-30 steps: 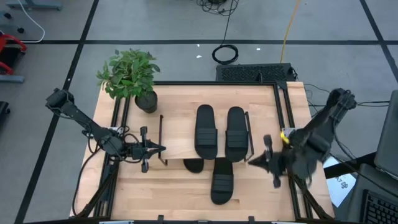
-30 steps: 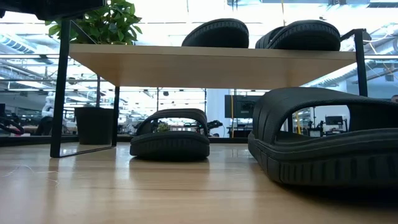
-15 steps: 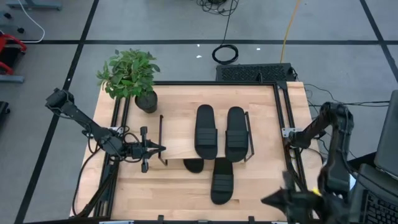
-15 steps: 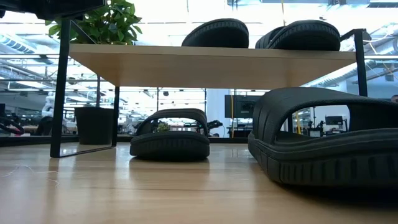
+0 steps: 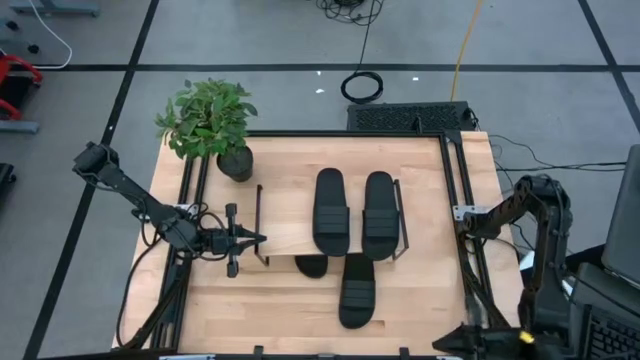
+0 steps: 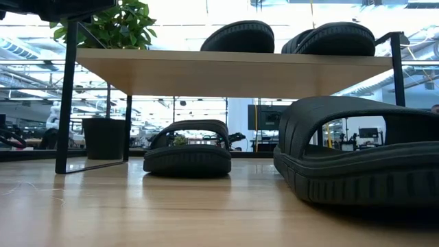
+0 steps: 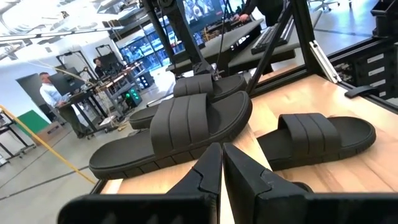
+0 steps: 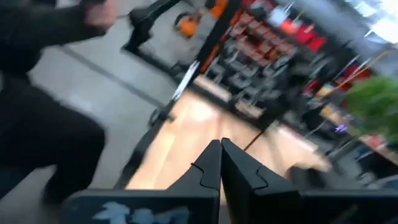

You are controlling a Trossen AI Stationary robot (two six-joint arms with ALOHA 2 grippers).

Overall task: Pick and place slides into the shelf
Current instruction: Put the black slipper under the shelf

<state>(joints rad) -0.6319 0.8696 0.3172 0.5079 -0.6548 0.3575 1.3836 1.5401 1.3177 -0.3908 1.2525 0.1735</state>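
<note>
Two slides [image 5: 347, 212] are lying on the shelf [image 5: 285, 232] at frame centre; two more [image 5: 357, 288] are waiting below it. I am holding my left gripper [image 5: 258, 239] clenched, empty, beside the shelf, my right gripper [image 8: 221, 163] likewise at lower right. Next: grasping a lower slide.

The slides [image 7: 180, 127] look like matt black rubbery foam with ribbed straps; the shelf [image 6: 233, 68] is smooth pale wood on thin black metal wire, and the tabletop [image 5: 280, 300] is light wood with a faint grain, slightly satin
</note>
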